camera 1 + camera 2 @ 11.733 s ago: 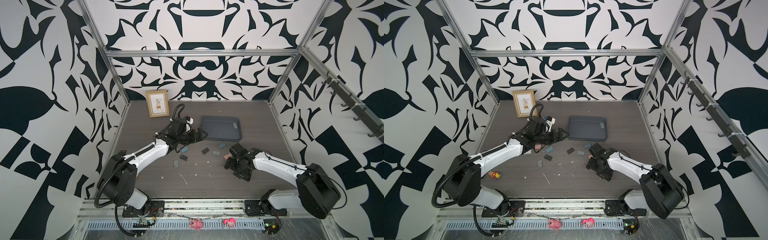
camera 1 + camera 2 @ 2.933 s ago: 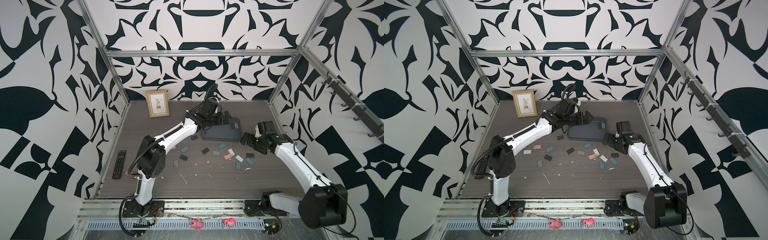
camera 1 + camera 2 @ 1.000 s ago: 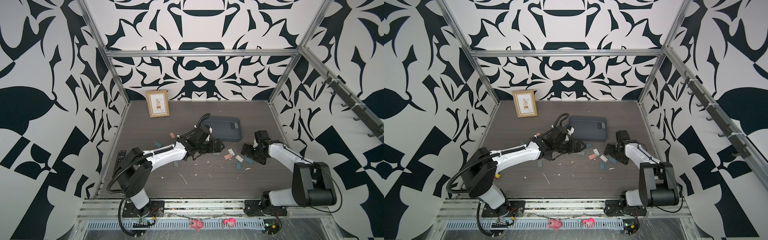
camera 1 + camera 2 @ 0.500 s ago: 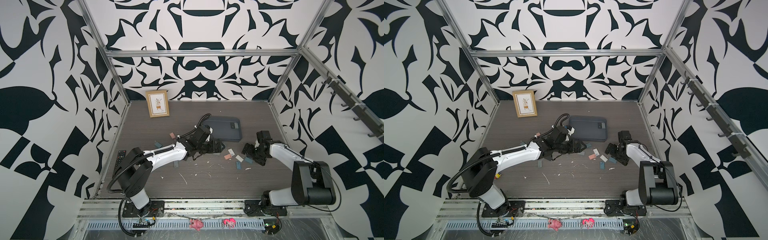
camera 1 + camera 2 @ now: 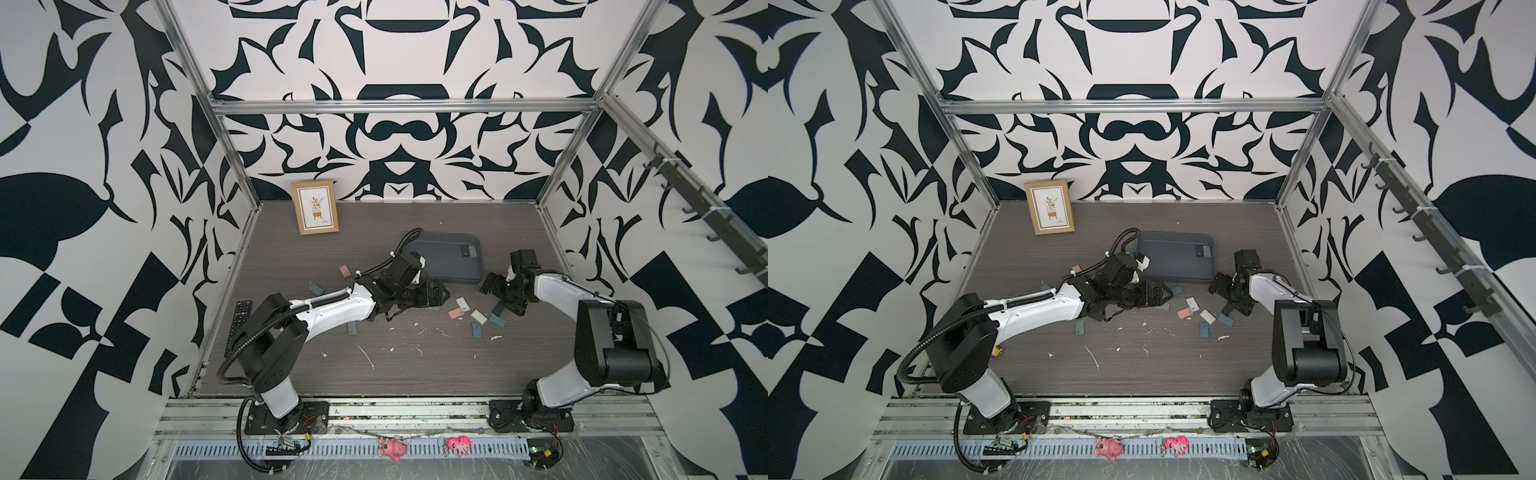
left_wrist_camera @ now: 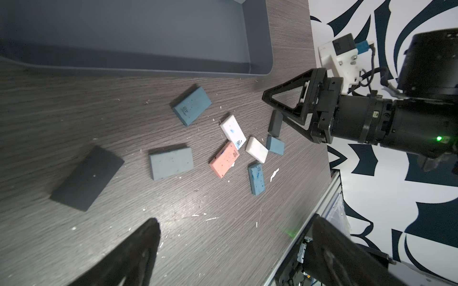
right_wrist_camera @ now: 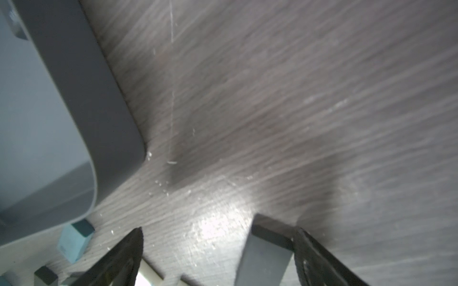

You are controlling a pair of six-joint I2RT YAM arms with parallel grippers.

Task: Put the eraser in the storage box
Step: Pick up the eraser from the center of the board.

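The storage box (image 5: 440, 266) (image 5: 1173, 262) is a slate-grey tray behind the middle of the table, with two small erasers side by side in its far right corner. Several erasers lie loose in front of it. A dark grey eraser (image 7: 266, 250) (image 6: 275, 123) (image 5: 500, 309) stands between the open jaws of my right gripper (image 7: 219, 230) (image 5: 500, 298) (image 5: 1227, 297), against one finger. My left gripper (image 6: 235, 221) (image 5: 438, 293) (image 5: 1158, 296) hovers open and empty left of the cluster, by the box's front edge.
Near the box lie a blue 4B eraser (image 6: 192, 106), a grey-blue one (image 6: 171, 163), a black one (image 6: 86, 178), a pink one (image 6: 224, 158) and a white one (image 6: 233, 131). A picture frame (image 5: 314, 207) leans at back left. A remote (image 5: 240, 316) lies by the left wall.
My right wrist has moved over beside the dark eraser. The left arm has moved across and a little lower. Both grippers remain open.
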